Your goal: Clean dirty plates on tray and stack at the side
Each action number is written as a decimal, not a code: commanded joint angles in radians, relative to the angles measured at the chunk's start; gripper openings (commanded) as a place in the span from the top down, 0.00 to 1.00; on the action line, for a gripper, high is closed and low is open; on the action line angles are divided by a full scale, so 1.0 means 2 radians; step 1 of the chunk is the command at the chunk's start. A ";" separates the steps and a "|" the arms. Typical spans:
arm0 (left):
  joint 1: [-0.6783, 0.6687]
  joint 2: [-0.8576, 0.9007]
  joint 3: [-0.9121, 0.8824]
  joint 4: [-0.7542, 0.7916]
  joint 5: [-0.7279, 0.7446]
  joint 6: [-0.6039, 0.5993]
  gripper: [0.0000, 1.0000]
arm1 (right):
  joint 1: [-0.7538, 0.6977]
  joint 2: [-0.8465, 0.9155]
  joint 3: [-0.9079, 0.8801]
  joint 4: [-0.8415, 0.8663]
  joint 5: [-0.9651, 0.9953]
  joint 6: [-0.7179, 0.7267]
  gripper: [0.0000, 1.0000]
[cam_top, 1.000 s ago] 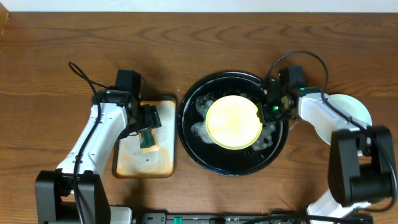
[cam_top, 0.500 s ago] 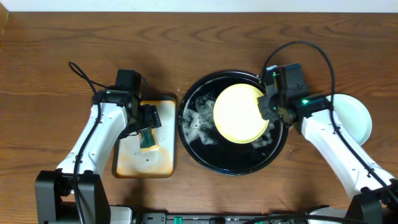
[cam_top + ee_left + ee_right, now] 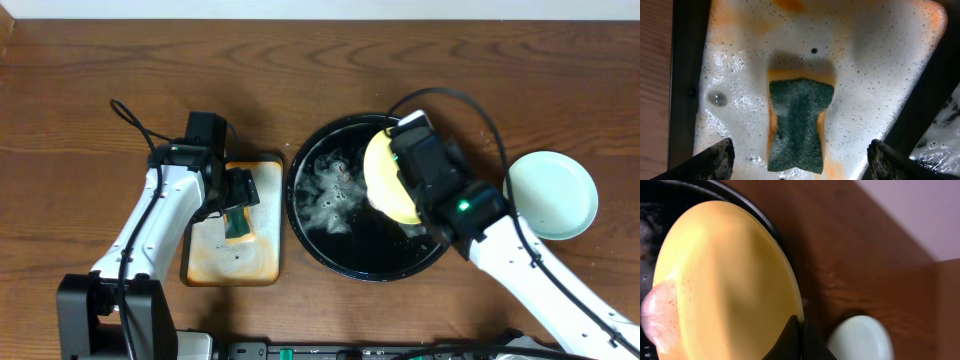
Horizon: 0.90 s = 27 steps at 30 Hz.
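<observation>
My right gripper [image 3: 800, 330] is shut on the rim of the pale yellow plate [image 3: 725, 280] and holds it tilted up above the right side of the large black tray [image 3: 330, 240]; the plate also shows in the overhead view [image 3: 382, 180]. Foam lies in the tray. A pale blue plate [image 3: 552, 194] lies on the table to the right, also in the right wrist view [image 3: 860, 340]. My left gripper [image 3: 800, 160] is open over a green and orange sponge [image 3: 797, 125]. A third plate cannot be told apart.
The sponge lies in a small rectangular orange-stained tray [image 3: 232, 262] full of soapy foam, left of the black tray. Bare wooden table [image 3: 300, 60] lies behind both trays. Cables run from both arms.
My right gripper has lifted the yellow plate off the tray and tilted it up on edge. The left arm has not moved.
</observation>
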<state>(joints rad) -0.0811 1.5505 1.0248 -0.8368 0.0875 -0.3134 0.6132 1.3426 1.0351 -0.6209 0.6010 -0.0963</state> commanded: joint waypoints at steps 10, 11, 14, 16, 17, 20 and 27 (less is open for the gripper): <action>0.002 -0.002 0.000 -0.001 -0.002 0.003 0.14 | 0.103 -0.008 0.006 0.010 0.229 -0.061 0.99; 0.002 -0.002 0.000 -0.001 -0.002 0.003 0.14 | 0.108 -0.008 0.006 0.014 0.236 -0.066 0.99; 0.002 -0.002 0.000 -0.001 -0.002 0.003 0.14 | 0.121 -0.008 0.006 0.029 0.262 -0.080 0.99; 0.002 -0.002 0.000 -0.001 -0.002 0.003 0.14 | 0.129 -0.008 0.006 0.040 0.272 -0.099 0.99; 0.002 -0.002 0.000 -0.001 -0.002 0.003 0.14 | 0.133 -0.008 0.006 0.046 0.278 -0.108 0.99; 0.002 -0.002 0.000 -0.001 -0.002 0.003 0.14 | 0.146 -0.008 0.006 0.066 0.294 -0.140 0.99; 0.002 -0.002 0.000 -0.001 -0.002 0.003 0.14 | 0.162 -0.008 0.006 0.109 0.338 -0.189 0.99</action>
<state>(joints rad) -0.0811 1.5505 1.0248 -0.8368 0.0879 -0.3134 0.9203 1.3399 1.0351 -0.4149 1.1839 -0.4099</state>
